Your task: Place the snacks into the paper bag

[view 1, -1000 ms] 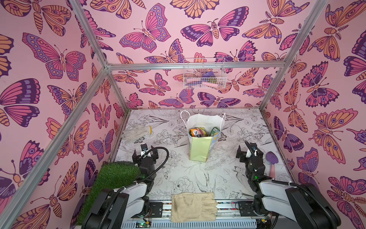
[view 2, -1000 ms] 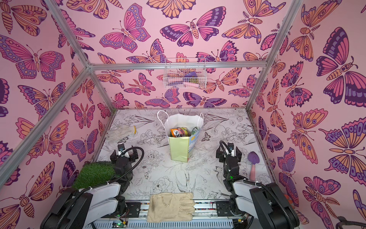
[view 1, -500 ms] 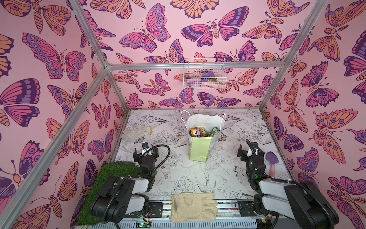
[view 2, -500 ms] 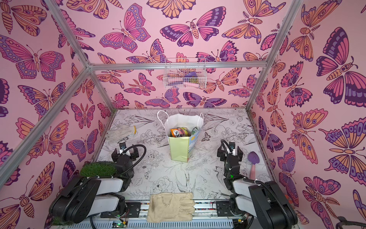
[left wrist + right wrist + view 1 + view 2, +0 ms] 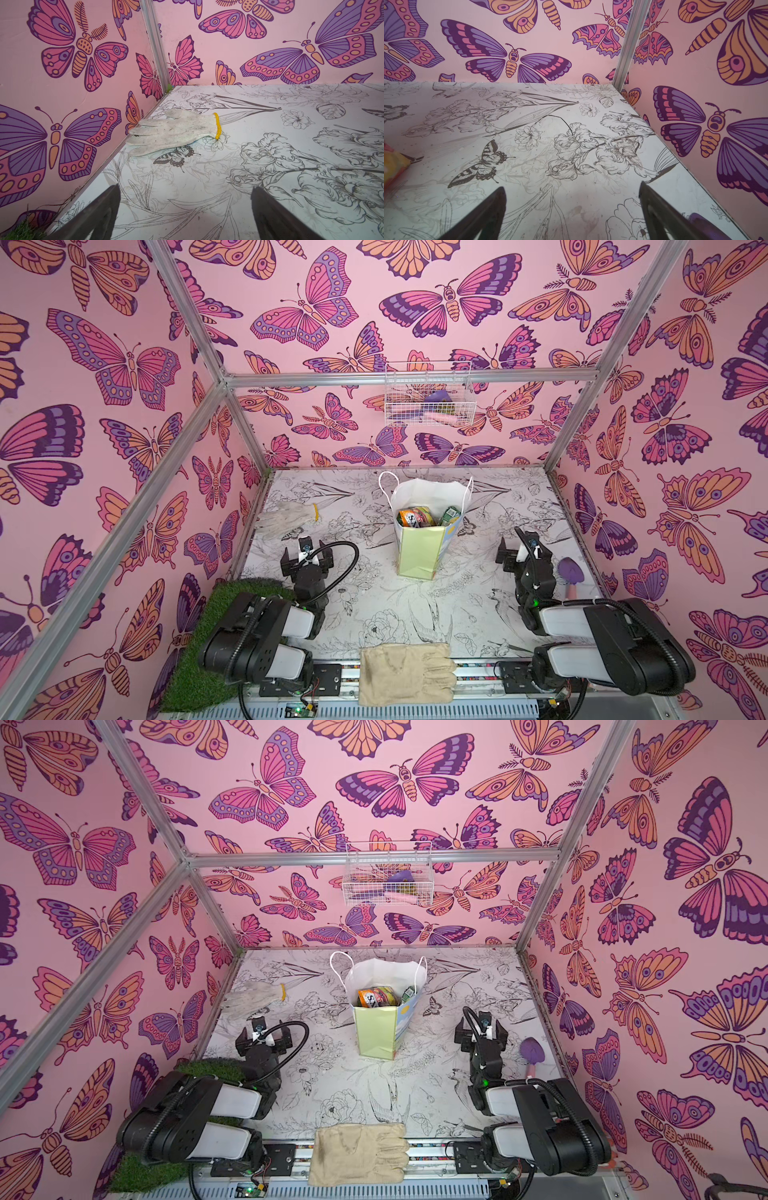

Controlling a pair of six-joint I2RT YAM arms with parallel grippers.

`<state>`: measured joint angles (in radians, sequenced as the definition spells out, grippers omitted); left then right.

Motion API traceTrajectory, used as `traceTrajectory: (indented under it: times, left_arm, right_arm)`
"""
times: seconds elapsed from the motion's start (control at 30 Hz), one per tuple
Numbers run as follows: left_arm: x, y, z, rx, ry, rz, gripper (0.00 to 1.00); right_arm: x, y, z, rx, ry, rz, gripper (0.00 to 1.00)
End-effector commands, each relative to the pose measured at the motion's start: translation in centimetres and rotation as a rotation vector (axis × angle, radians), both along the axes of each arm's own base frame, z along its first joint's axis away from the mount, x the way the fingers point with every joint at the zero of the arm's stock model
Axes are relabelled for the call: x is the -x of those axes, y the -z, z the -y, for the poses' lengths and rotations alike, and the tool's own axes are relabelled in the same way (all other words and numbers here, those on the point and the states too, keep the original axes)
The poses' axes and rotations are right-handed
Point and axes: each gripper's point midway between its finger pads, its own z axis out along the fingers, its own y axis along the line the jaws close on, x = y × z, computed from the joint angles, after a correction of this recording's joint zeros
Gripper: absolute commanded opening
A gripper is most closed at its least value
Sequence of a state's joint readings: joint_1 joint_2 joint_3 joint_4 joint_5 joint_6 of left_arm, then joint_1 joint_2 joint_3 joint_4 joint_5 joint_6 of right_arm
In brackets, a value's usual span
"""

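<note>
The snacks (image 5: 415,517) sit inside the paper bag (image 5: 417,549); both my grippers stand wide open and empty.
I see the bag upright on the table (image 5: 457,605) between my left gripper (image 5: 306,559) and right gripper (image 5: 521,551), apart from both. A white knit glove (image 5: 286,516) lies ahead of the left gripper, a beige glove (image 5: 405,674) at the front edge, a purple trowel (image 5: 570,570) just beside my right arm.

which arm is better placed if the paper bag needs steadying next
Right, narrowly. The left gripper and right gripper flank the paper bag, both open, but the right wrist view seems to catch the bag's edge while the left one looks toward the white glove.
</note>
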<state>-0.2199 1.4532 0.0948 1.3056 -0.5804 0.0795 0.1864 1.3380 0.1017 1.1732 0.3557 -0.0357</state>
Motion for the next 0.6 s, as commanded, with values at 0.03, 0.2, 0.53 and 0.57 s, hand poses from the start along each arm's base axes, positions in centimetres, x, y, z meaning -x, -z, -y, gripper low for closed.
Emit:
traceTrajectory:
  times: [0.03, 0.2, 0.53, 0.57]
  left_arm:
    - [-0.3, -1.3, 0.2, 0.001, 0.023, 0.069, 0.99]
    - [-0.3, -1.2, 0.9, -0.008, 0.065, 0.060, 0.99]
    - [-0.2, -0.9, 2.4, -0.035, 0.148, 0.043, 0.99]
    - [-0.2, -0.8, 2.8, -0.044, 0.165, 0.039, 0.99]
  right_arm:
    - [-0.2, -1.2, -0.6, 0.008, -0.042, 0.053, 0.99]
    - [-0.6, -0.7, -2.2, 0.038, -0.135, 0.035, 1.00]
    - [0.1, 0.5, -2.0, 0.036, -0.140, 0.041, 0.99]
    - [0.1, 0.7, -2.2, 0.037, -0.147, 0.037, 0.98]
